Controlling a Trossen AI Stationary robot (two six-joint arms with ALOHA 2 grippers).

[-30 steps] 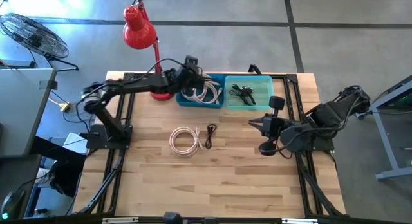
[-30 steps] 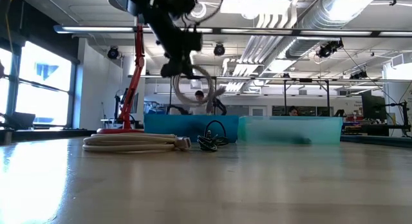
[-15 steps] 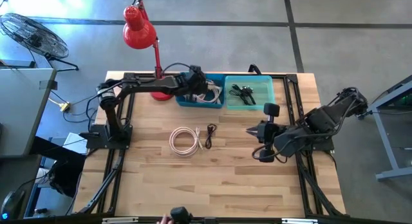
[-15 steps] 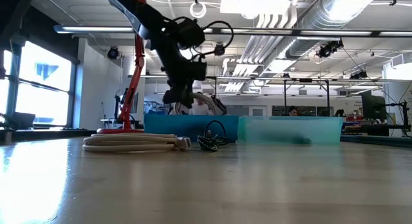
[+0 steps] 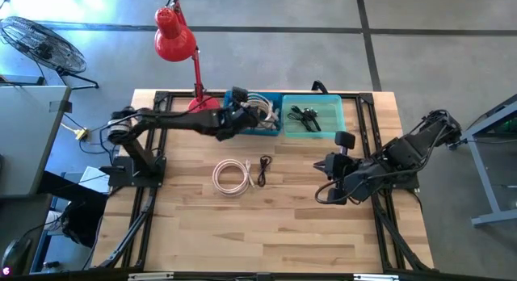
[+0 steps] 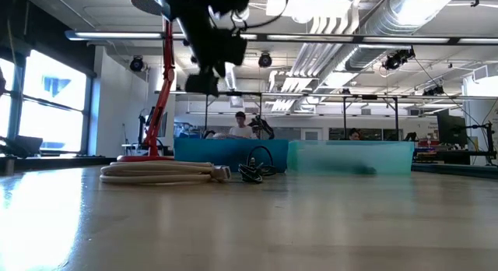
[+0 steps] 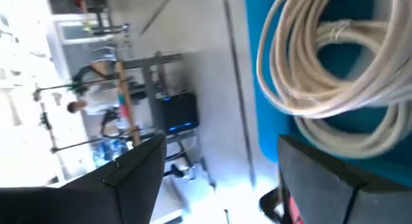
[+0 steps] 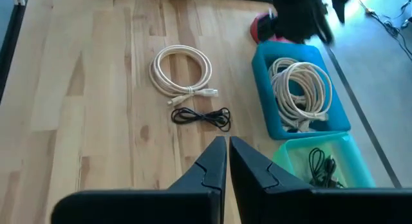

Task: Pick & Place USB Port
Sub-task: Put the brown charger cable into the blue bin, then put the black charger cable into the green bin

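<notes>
We see the white coiled cable (image 5: 231, 177) lying flat at table centre, plug end toward 5 o'clock; black cable (image 5: 264, 169) just beside it at 3 o'clock, long axis 12–6. More white coils (image 8: 299, 92) sit in the blue bin (image 5: 257, 129). Wooden table (image 5: 266, 224), workshop behind, red lamp (image 5: 176, 37) at 11. Left gripper (image 5: 229, 127) over the bin's edge, jaws wide, empty. Right gripper (image 8: 227, 161) at 3 o'clock, jaws pressed together.
</notes>
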